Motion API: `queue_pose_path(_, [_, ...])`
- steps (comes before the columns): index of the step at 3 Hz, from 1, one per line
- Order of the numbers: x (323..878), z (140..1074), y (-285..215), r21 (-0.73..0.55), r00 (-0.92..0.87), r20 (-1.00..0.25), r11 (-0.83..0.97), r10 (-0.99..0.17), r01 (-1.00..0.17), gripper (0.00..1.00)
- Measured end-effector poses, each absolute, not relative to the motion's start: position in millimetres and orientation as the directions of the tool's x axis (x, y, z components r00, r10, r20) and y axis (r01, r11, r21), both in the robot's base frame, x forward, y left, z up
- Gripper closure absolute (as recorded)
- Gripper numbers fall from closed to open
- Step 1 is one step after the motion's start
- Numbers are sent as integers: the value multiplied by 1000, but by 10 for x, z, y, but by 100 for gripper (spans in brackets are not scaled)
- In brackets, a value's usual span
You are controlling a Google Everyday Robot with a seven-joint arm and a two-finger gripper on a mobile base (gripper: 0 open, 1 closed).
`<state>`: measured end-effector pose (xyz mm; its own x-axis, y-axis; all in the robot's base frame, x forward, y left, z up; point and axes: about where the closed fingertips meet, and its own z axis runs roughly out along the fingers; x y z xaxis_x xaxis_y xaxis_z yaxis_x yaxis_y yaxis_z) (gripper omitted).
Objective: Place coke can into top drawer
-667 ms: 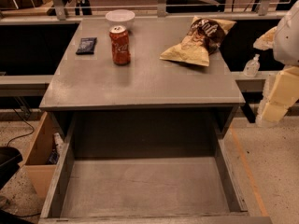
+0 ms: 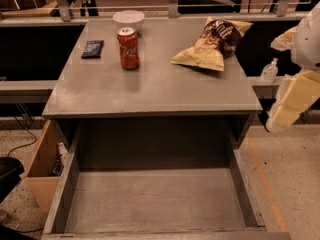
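Coke can (image 2: 128,49): stands upright on the worktop (image 2: 150,89), in the rear-left quarter. Its long axis is vertical, with the silver top and pull tab up and the white script facing the camera. It is free of any grip.

Neighbours: a white bowl (image 2: 128,19) is just behind the can, near the back edge. A dark flat packet (image 2: 92,49) lies to its left, apart from it. A crumpled chip bag (image 2: 212,44) lies to its right, well apart.

Top drawer (image 2: 155,201): pulled out below the worktop's front edge and nearly as wide as the cabinet. It has low side walls, and its flat scuffed bottom shows from wall to wall. Bare grey worktop runs from the can forward to the front edge above the drawer.

My hand (image 2: 285,111): off the worktop's right edge, about level with its front corner and well apart from the can. Only pale, blocky parts show at the picture's edge, so this is probably the hand. It is fully open, and I see nothing held in it.
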<state>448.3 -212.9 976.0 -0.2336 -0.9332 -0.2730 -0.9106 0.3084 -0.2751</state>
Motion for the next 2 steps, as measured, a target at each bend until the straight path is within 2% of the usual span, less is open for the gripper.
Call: queue_pose_path(2, [4759,9293,-1991,-239,-223,-622,452,-751,-859,0])
